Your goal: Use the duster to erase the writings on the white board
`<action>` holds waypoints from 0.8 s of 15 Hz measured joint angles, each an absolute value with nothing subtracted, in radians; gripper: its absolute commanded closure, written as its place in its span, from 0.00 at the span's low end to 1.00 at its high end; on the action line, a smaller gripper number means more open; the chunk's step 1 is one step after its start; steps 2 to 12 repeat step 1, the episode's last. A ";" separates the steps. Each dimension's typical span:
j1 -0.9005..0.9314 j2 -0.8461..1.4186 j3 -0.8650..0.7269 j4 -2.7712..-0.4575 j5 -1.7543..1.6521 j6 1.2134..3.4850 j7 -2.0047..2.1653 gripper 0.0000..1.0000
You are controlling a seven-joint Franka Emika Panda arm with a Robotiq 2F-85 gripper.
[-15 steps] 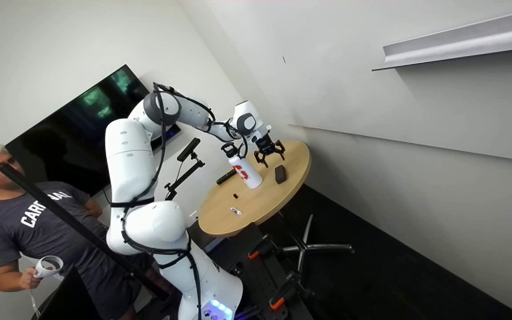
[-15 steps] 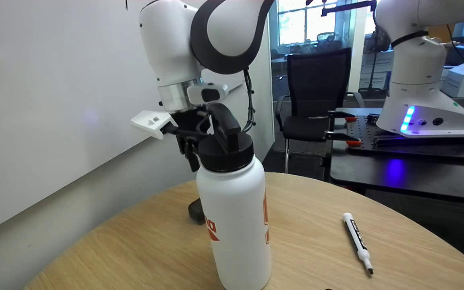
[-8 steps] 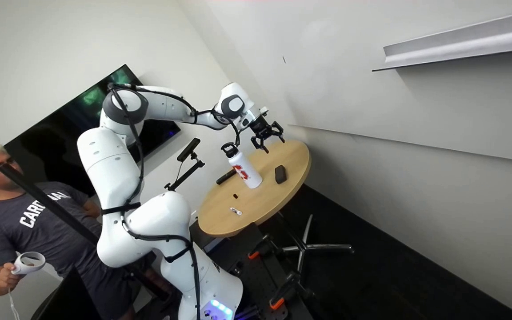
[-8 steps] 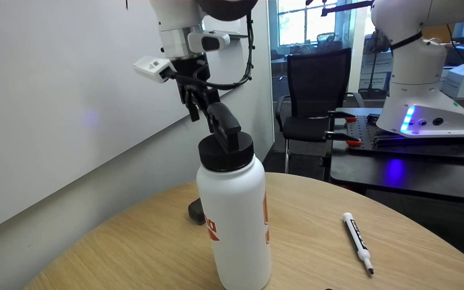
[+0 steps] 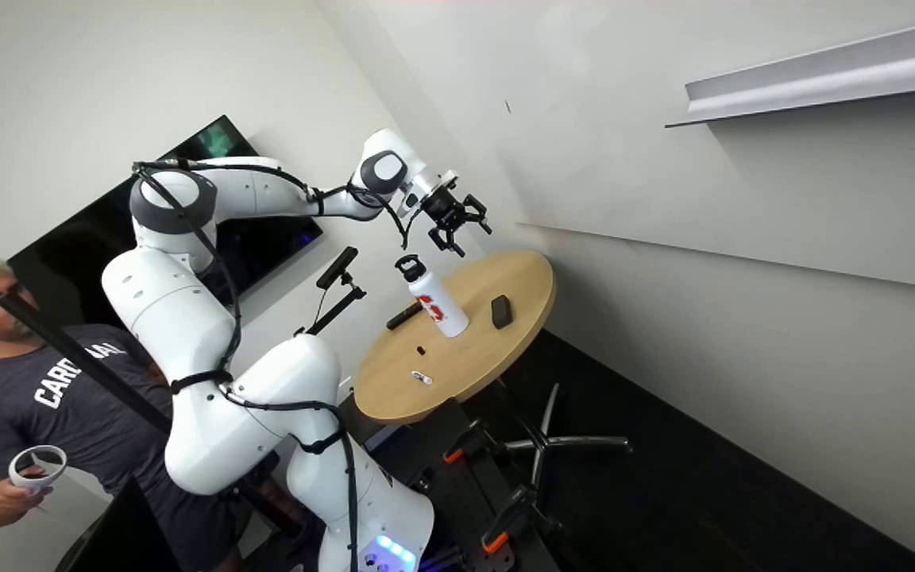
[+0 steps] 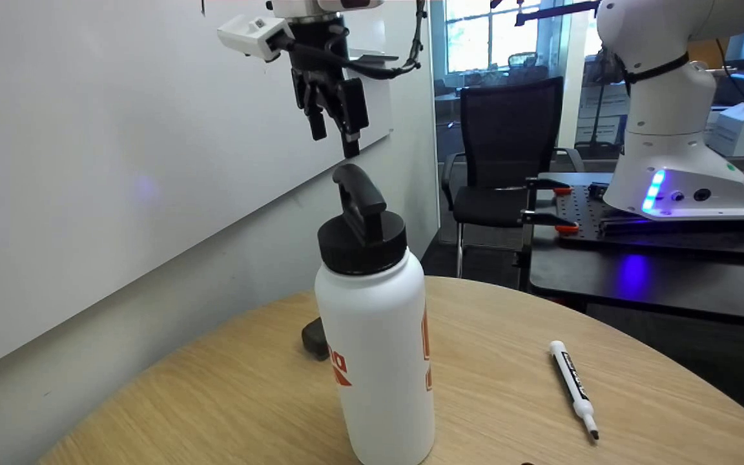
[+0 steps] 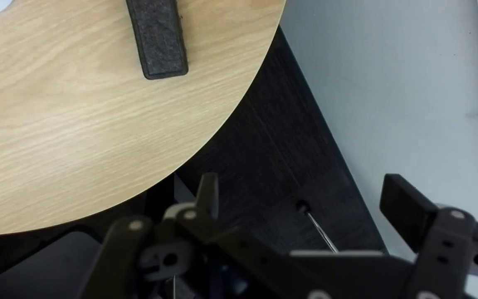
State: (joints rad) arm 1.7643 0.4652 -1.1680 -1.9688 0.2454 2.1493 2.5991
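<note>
The duster (image 5: 502, 311), a dark block, lies on the round wooden table; the bottle partly hides the duster (image 6: 315, 338) in an exterior view. In the wrist view the duster (image 7: 160, 41) is at the top, cut by the frame edge. My gripper (image 5: 474, 241) hangs above the table, apart from the duster. The gripper (image 7: 301, 187) is open, its fingers wide apart with nothing between them. The white board (image 5: 664, 199) covers the wall beside the table. The writings (image 5: 507, 106) show as a small dark stroke high on it.
A white bottle (image 6: 378, 361) with a black lid stands upright near the duster. A marker (image 6: 575, 391) and a small black piece (image 5: 421, 350) lie on the table (image 5: 394, 389). A ledge (image 5: 823, 79) juts from the board. A person (image 5: 68, 397) stands behind the arm.
My gripper has risen and drawn back from above the duster, coming clear of the bottle's lid in an exterior view. It has stayed open. Duster, bottle and marker have not moved.
</note>
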 measured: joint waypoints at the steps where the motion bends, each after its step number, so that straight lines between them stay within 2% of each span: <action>1: 1.769 0.464 -1.170 -1.973 0.245 2.149 2.599 0.00; 12: 1.769 0.464 -1.170 -1.973 0.245 2.149 2.599 0.00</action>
